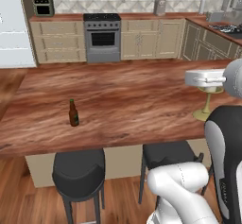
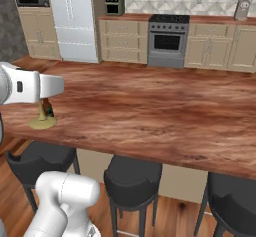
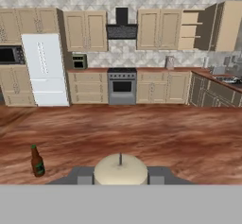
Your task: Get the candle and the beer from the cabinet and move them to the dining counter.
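Note:
The beer (image 1: 73, 113), a dark brown bottle with a green label, stands upright on the reddish-brown dining counter (image 1: 123, 100); the hand view has it at the lower left (image 3: 37, 161). My gripper (image 1: 207, 86) hangs over the counter's near right part, shut on the candle (image 1: 206, 106). The candle's brass foot is at or just above the wood; I cannot tell which. From above, the pale candle top (image 3: 120, 169) with its wick sits between my two fingers (image 3: 82, 176). In the right base view the gripper (image 2: 42, 100) holds the candle (image 2: 42, 122) at the far left. Open corner shelves are at the back right.
Black round stools (image 1: 79, 171) line the near edge of the dining counter. Across the room are the stove (image 1: 101, 38), beige base cabinets (image 1: 56, 41), a white fridge (image 2: 75, 18) and a sink corner (image 1: 227, 27). The wide middle of the dining counter (image 2: 160, 106) is bare wood.

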You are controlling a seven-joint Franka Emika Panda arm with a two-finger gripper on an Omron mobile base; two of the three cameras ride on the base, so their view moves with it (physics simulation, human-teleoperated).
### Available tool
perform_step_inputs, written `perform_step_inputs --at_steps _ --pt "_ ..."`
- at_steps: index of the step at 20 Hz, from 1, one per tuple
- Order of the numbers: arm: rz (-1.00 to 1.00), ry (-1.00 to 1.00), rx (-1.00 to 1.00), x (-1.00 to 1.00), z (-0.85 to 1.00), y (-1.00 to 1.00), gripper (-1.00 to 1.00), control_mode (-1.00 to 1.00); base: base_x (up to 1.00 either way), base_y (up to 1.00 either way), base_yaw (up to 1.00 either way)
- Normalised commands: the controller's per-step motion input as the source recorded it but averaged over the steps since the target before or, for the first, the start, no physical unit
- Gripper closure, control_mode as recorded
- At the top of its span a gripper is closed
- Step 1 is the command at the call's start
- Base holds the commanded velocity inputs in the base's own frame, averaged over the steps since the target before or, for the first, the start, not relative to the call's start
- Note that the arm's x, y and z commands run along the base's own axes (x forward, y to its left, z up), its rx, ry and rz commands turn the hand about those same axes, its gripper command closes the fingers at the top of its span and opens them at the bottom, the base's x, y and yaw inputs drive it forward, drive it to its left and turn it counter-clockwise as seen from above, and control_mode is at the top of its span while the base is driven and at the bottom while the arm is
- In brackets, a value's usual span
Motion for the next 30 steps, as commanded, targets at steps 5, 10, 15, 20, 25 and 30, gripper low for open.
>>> perform_step_inputs --at_steps 5,10,15,20,25,30 --pt "0.00 0.00 0.00 0.00 0.00 0.00 1.00 1.00 0.28 -0.60 0.20" --pt "0.00 0.00 0.00 0.00 0.00 0.00 1.00 1.00 0.34 -0.22 0.07" --pt "0.00 0.00 0.00 0.00 0.00 0.00 1.00 1.00 0.36 -0.20 0.00" --pt "0.03 0.00 0.05 0.61 -0.21 -0.39 1.00 -1.00 0.10 -0.04 0.00" --pt "0.33 0.00 0.12 0.99 -0.50 -0.82 1.00 -1.00 0.00 0.00 0.00" --pt "0.45 0.07 0.04 0.99 -0.64 -0.57 1.00 -1.00 0.00 0.00 0.00"
